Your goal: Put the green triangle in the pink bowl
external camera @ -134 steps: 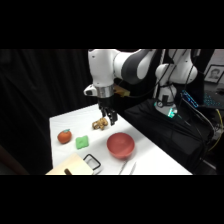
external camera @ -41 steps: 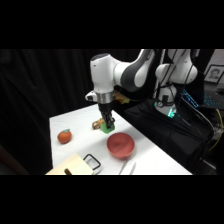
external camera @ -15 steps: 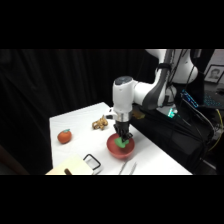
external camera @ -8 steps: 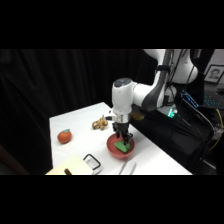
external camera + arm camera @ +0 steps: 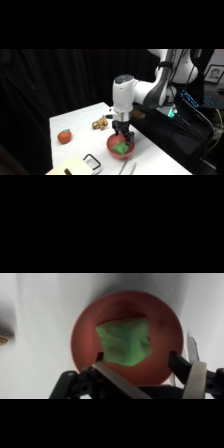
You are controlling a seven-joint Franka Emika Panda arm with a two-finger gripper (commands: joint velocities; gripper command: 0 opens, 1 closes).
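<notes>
In the side view you see the gripper (image 5: 123, 137) hanging just above the pink bowl (image 5: 120, 147), which sits low in the frame, a little right of centre, on the white table (image 5: 80, 122). The green triangle (image 5: 120, 148) lies inside the bowl, directly under the gripper. The white arm rises from the bowl area and bends off toward the upper right of the frame. To the left of the bowl, well apart from it, you have the orange-red fruit (image 5: 64, 136) near the table's left edge. Above and left of the bowl, near the arm, sits a small tan object (image 5: 100, 123) whose shape you cannot make out. At the bottom of the frame, left of the bowl, there is a black-rimmed square item (image 5: 92, 161) beside a pale yellowish board (image 5: 71, 167), and a pair of metal tongs (image 5: 126, 168) lies just below the bowl.

In the wrist view the pink bowl (image 5: 127, 337) fills the middle of the frame and the green triangle (image 5: 124, 341) rests on its floor, roughly centred. The gripper (image 5: 135, 359) comes up from the bottom edge with its two fingers (image 5: 176, 361) spread apart, one at each lower side of the green piece; neither closes on it. A metal tong tip (image 5: 193, 350) shows just outside the bowl's right rim.
</notes>
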